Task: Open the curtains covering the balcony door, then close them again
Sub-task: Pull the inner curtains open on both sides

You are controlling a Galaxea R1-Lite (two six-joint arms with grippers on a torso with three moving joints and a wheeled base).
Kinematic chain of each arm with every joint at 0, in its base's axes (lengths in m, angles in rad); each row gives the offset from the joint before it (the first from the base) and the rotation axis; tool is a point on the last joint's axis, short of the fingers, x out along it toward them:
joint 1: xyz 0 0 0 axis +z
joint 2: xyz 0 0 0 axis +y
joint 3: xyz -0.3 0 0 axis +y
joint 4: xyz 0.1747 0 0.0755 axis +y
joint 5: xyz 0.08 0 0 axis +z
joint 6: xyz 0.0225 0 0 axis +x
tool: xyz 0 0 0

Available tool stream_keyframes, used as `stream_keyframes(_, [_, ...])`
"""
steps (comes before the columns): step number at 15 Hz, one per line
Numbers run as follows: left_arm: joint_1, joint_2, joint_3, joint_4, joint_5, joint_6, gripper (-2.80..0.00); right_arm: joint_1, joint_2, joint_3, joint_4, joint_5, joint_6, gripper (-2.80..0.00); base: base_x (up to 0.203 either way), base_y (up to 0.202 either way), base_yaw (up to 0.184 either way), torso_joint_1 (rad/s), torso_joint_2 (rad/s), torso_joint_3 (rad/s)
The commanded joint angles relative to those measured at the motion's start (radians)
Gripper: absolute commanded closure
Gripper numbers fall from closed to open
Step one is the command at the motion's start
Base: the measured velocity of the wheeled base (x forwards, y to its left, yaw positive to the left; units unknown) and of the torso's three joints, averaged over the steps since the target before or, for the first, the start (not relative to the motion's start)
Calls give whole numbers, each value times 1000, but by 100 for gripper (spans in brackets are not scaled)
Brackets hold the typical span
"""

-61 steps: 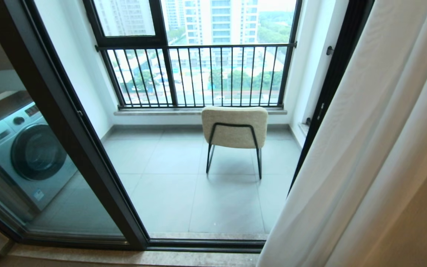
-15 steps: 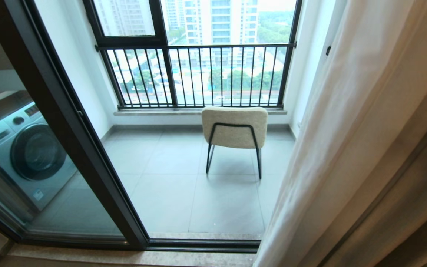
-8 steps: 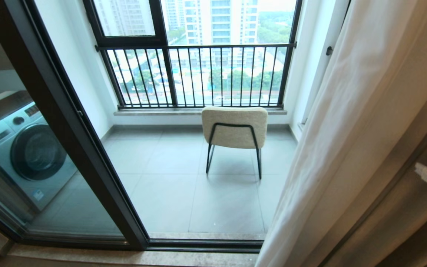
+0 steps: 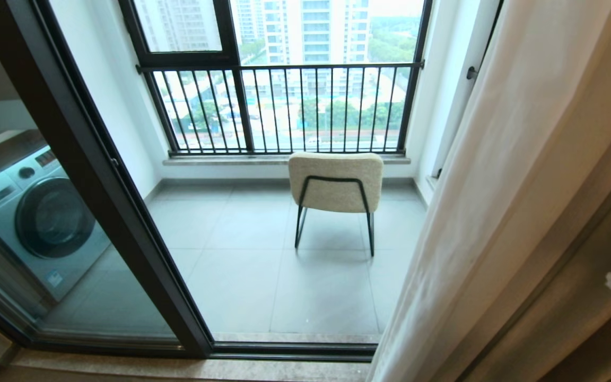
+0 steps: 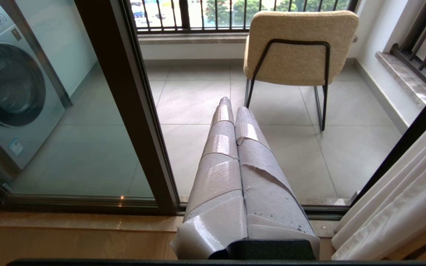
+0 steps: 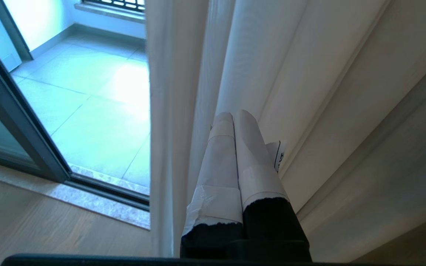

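Right wrist view: right gripper (image 6: 235, 116) closed, empty, tips just beside curtains (image 6: 257, 55), folds running vertically ahead of fingers. Curtains bunched at right edge of balcony door (image 4: 98, 175). Left gripper (image 5: 233, 107) closed, farther from curtains.

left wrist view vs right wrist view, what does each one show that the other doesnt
Only the left wrist view shows the beige chair on the balcony and the left gripper, shut and holding nothing, pointed at the doorway.

Only the right wrist view shows the right gripper, shut, its tips up against the folds of the sheer white curtains; whether fabric is pinched cannot be told.

Both show the washing machine (the right one only its edge), the curtains, the dark frame of the balcony door and the grey tiled balcony floor.
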Motion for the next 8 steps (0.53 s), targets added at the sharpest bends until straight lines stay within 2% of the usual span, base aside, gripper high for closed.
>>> stream_keyframes(1, [0,0,-1,0,0,0,0,16,-53,43,-9,-1,-2,0,0,0,0,0,0,0])
stream_keyframes(5, [0,0,-2,0,0,0,0,11,-128,123,-9,-2,-4,0,0,0,0,0,0,0])
stream_keyframes(8, [1,0,-1,0,0,0,0,6,-237,130,95,-2,-4,0,0,0,0,0,0,0])
